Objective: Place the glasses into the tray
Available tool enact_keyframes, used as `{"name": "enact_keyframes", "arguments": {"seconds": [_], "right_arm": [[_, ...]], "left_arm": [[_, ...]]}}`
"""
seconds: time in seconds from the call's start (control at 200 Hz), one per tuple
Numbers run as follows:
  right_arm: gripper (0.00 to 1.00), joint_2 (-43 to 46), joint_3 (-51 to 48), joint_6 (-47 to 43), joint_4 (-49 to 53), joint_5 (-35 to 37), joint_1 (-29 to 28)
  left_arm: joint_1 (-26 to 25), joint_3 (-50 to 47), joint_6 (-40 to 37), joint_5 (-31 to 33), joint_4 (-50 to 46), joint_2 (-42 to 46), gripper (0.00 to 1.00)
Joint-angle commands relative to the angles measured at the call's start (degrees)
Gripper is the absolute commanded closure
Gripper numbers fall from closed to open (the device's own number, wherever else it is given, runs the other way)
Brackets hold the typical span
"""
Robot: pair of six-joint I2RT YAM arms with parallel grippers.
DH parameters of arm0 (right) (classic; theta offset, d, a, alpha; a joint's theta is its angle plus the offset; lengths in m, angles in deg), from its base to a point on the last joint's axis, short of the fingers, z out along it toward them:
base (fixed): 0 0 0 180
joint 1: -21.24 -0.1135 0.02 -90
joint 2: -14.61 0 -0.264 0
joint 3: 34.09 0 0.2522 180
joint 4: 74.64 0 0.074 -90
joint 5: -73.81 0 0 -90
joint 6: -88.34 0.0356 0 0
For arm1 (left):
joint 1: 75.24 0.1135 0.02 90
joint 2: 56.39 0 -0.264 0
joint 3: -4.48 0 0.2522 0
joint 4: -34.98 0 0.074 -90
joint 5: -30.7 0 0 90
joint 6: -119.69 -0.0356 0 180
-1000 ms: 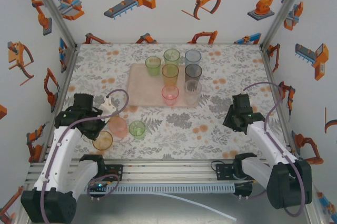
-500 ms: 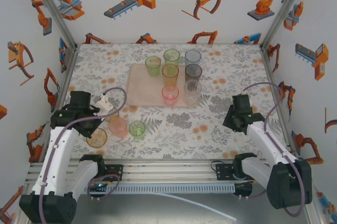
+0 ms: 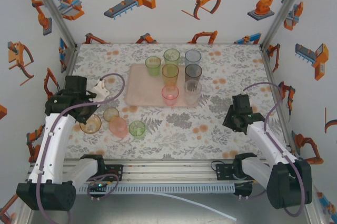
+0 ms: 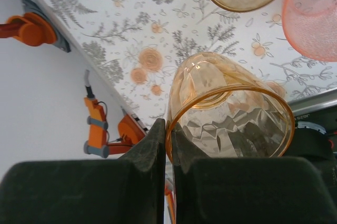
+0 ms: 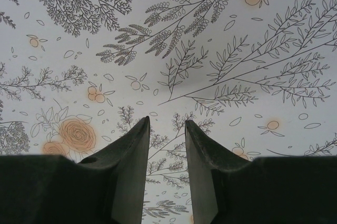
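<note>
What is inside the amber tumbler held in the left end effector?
The amber tumbler looks empty apart from one finger of the left end effector, which pinches its rim; that finger covers the interior's near part.

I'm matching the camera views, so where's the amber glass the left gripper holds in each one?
Top external: amber glass at left, near front.
Left wrist: amber glass bottom centre, rim in left gripper.
Right wrist: faces table.
Shared landmark: pink glass, to its right.
</note>
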Motion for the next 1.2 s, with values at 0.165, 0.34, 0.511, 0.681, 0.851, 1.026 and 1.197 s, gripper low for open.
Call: {"name": "enact_keyframes", "arguments": {"seconds": [0.165,0.34,0.511,0.681,0.851,1.026,1.197], "right_arm": [[0.65,0.68,-0.63,0.26,-1.10,-0.38,0.37],[0.65,0.77,-0.76,0.25,-1.10,-0.43,0.37],[0.65,0.77,-0.67,0.25,-1.12,-0.43,0.36],[0.65,0.50,-0.54,0.25,-1.10,-0.34,0.36],[0.65,0.41,-0.61,0.38,-1.01,-0.25,0.45],[0.65,0.75,-0.70,0.53,-0.90,-0.13,0.62],[0.65,1.46,-1.19,0.56,-1.01,-0.34,0.80]], "left_arm": [[0.41,15.30,0.26,-0.03,-4.02,-6.77,0.95],[-0.81,26.24,2.66,-1.49,-5.80,-13.32,0.95],[-5.90,33.66,4.95,-0.13,-5.74,-19.22,0.95],[-12.18,41.03,8.79,0.48,-5.54,-26.30,0.95],[-15.61,50.17,13.77,-3.31,-5.41,-35.28,0.95],[-17.08,59.80,18.26,-9.59,-5.11,-44.12,0.95],[-17.86,63.65,21.97,-12.66,-1.71,-50.60,0.95]]}}
